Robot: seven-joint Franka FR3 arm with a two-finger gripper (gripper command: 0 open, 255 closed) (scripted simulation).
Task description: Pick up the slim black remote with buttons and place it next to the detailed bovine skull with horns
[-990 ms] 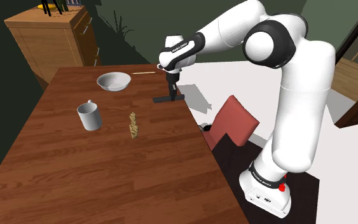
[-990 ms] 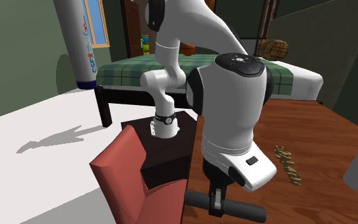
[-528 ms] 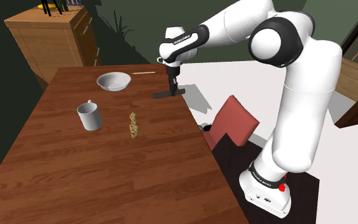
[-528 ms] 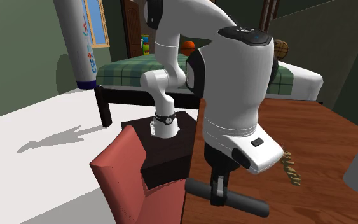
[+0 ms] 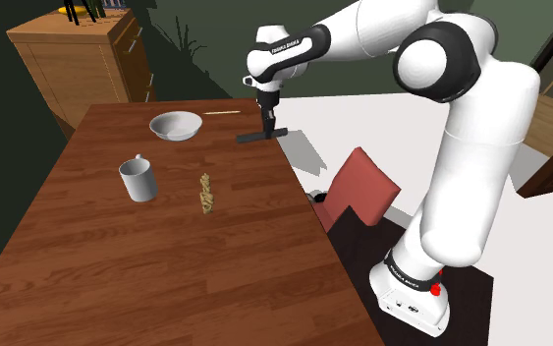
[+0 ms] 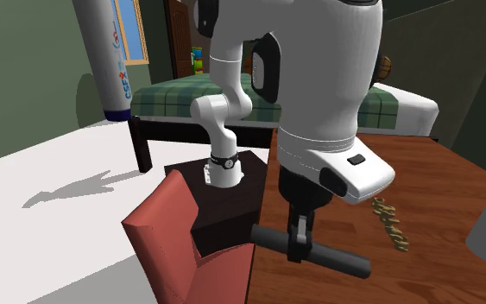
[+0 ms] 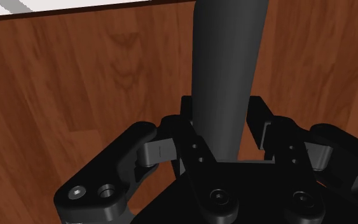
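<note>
My black gripper is shut on the middle of the slim black remote, holding it level in the air over the far right part of the wooden table. In the second exterior view the remote hangs crosswise under the gripper, clear of the tabletop. The wrist view has the remote clasped between the fingers, running away from the gripper over brown wood. The small tan horned skull lies mid-table, nearer the stand's side than the remote, and appears again beyond the arm.
A white bowl sits at the table's far end and a grey mug stands left of the skull. A thin stick lies near the far edge. A red chair stands beside the table, a wooden dresser behind it.
The gripper has risen with the remote, lifting it off the tabletop and shifting slightly toward the far edge. Bowl, mug and skull have stayed put.
</note>
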